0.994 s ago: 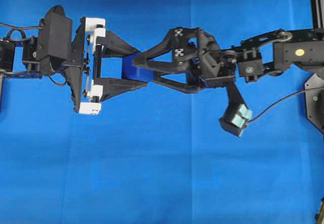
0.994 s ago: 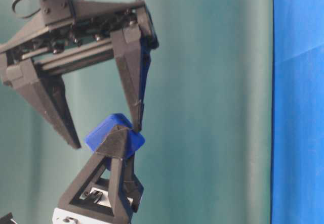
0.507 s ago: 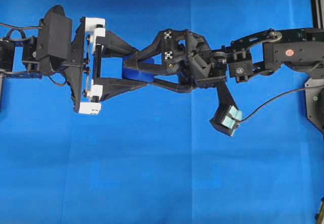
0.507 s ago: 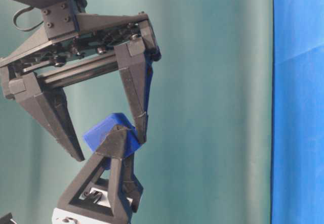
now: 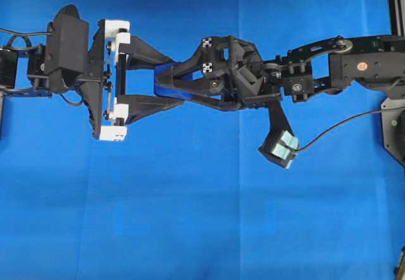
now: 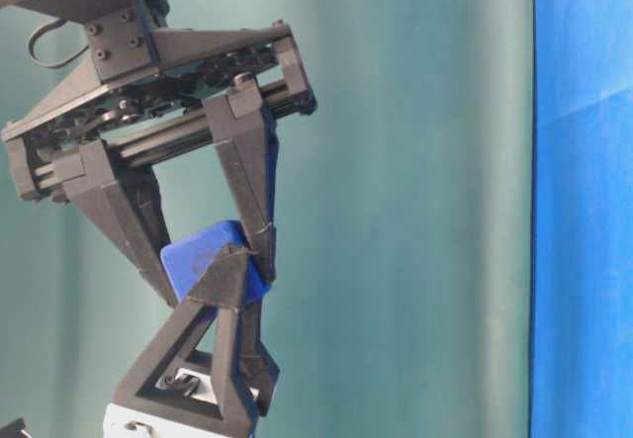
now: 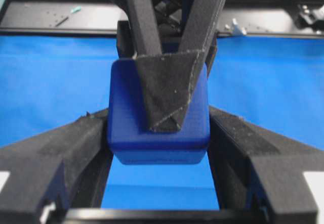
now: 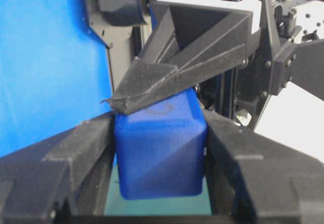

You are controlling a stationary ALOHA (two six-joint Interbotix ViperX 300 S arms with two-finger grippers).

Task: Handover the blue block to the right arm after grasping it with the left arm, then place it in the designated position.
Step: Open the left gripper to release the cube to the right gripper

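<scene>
In the middle of the right wrist view, the right tool [image 8: 159, 148] has just closed from wide open onto the blue block [image 8: 159, 153], which the left tool [image 5: 166, 88] still grips left of centre overhead, so the handover now awaits the left tool's release.

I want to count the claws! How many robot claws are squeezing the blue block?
2. The left gripper comes in from the left of the overhead view, the right gripper from the right. Both press the blue block in mid-air; none looks hidden.
</scene>
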